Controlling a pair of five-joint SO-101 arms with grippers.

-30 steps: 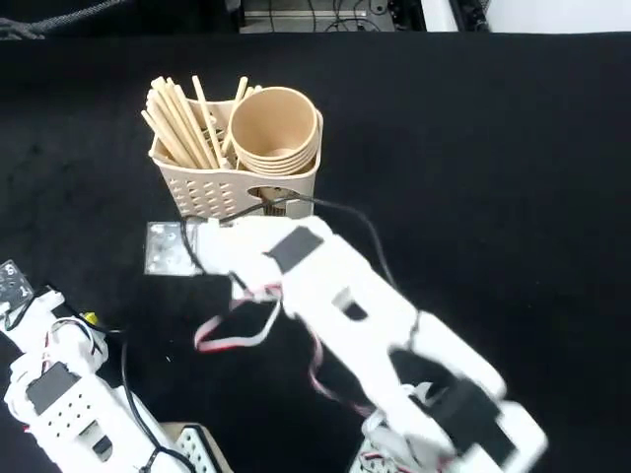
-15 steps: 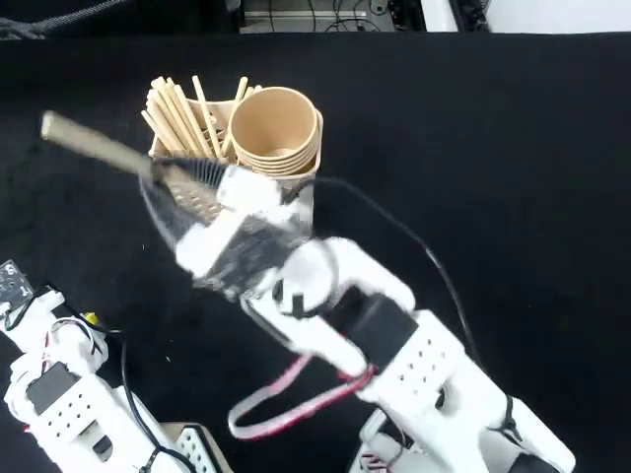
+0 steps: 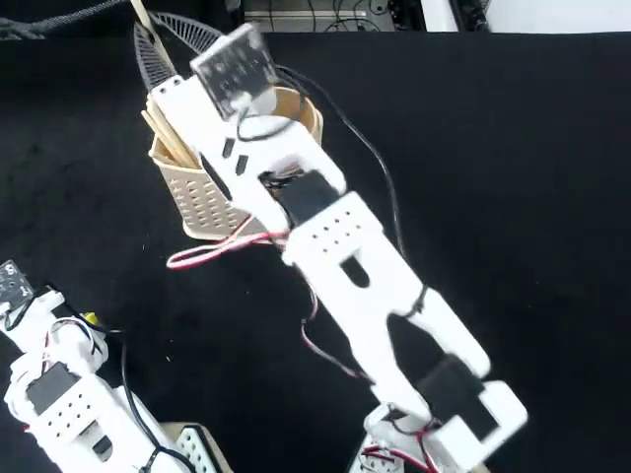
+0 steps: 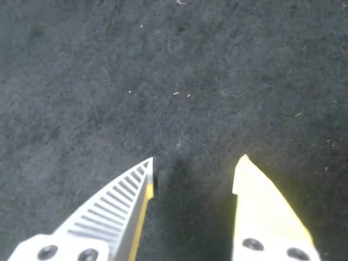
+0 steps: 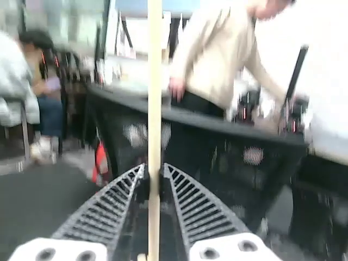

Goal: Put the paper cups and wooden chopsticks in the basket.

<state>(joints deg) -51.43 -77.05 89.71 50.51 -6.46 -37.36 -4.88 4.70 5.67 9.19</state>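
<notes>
Pinches one chopstick [image 5: 155, 81] in the right gripper [image 5: 155, 168] by the one basket [image 3: 202, 202]; holds the left gripper [image 4: 196, 166] wide apart.

High view, table's near-left corner | dark grey plate on the left arm [image 3: 59, 394] carries pale marks, possibly two digits; too small to read with certainty | elsewhere: no legible text, labels or signs

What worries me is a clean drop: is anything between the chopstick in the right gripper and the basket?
Nothing visible does. The right gripper holds the chopstick upright, raised by the basket's side already packed with other chopsticks; the paper cups sit beside those. The arm hides part of the opening.
</notes>
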